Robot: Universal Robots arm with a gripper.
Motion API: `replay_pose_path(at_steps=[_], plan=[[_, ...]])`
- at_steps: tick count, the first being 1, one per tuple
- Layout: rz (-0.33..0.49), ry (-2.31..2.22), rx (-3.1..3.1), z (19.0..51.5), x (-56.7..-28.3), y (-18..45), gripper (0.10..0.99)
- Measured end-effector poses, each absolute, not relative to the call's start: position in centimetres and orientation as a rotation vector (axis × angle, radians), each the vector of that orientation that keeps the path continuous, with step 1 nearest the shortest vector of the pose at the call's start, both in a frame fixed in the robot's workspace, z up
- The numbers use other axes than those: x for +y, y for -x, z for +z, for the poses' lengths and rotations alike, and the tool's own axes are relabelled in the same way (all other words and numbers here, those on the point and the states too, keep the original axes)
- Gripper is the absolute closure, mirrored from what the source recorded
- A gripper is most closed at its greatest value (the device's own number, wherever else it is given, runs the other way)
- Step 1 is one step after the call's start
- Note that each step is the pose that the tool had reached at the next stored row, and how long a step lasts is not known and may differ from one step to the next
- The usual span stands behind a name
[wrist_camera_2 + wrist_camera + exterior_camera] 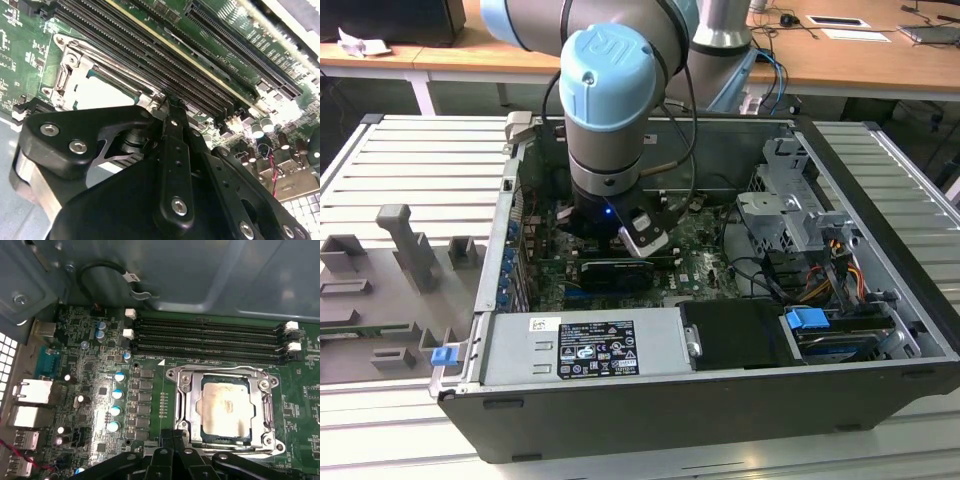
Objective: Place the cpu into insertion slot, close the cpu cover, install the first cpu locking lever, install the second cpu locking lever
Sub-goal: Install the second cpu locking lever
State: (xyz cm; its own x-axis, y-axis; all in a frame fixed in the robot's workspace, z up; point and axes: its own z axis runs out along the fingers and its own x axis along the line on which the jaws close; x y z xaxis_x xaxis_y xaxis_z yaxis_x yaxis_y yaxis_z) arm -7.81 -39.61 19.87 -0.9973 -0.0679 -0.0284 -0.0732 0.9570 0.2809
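Observation:
The cpu (225, 409), a tan-silver square chip, lies in the insertion slot (220, 441) on the green board. The cpu cover (191, 405), a silvery frame, lies flat around it. My gripper (173, 439) stands at the socket's edge, black fingers (165, 450) pressed together with nothing visible between them. In the second wrist view the gripper (169, 99) tip touches down beside the cover's (70, 67) corner, next to the cpu (100, 92). In the exterior view the arm (610, 100) reaches down into the open computer case (880, 330).
Long black memory slots (205, 342) run beside the socket. Capacitors (116, 400) and rear ports (30, 390) sit on the far side. The case holds a power supply (580, 345), a drive cage (790, 200) and cables (840, 265). A grey fixture tray (400, 260) lies outside.

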Motion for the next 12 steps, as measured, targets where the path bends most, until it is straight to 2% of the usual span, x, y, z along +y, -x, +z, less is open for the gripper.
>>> replay_pose_path(at_steps=[12], plan=[[0.444,0.111,3.09,22.6,-39.6,7.8,0.98]])
